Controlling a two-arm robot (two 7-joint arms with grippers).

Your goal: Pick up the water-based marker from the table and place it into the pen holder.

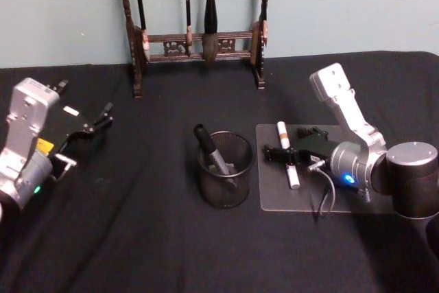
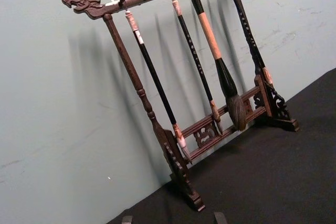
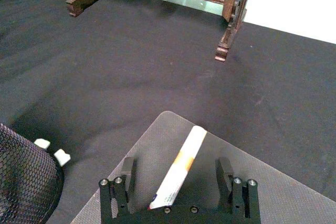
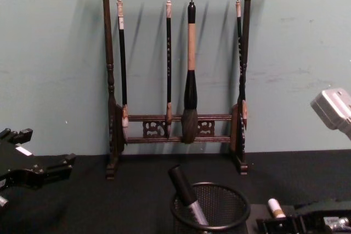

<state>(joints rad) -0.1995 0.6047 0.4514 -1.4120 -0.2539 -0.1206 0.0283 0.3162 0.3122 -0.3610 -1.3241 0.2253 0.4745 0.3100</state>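
Note:
A white water-based marker [image 1: 286, 150] with an orange band lies on a translucent mat [image 1: 309, 193] to the right of the pen holder [image 1: 225, 169], a round black mesh cup. A black marker [image 1: 208, 146] stands slanted inside the cup. My right gripper [image 1: 285, 156] is open and low over the mat. In the right wrist view its fingers [image 3: 127, 174] straddle the white marker [image 3: 181, 169] without touching it, and the pen holder [image 3: 23, 182] is close beside. My left gripper [image 1: 86, 132] is open and idle at the table's far left.
A tall dark wooden brush rack [image 1: 199, 39] with hanging brushes stands at the back of the black cloth, against the pale wall. It also shows in the chest view behind the pen holder [image 4: 211, 207]. Bare cloth lies between my left gripper and the cup.

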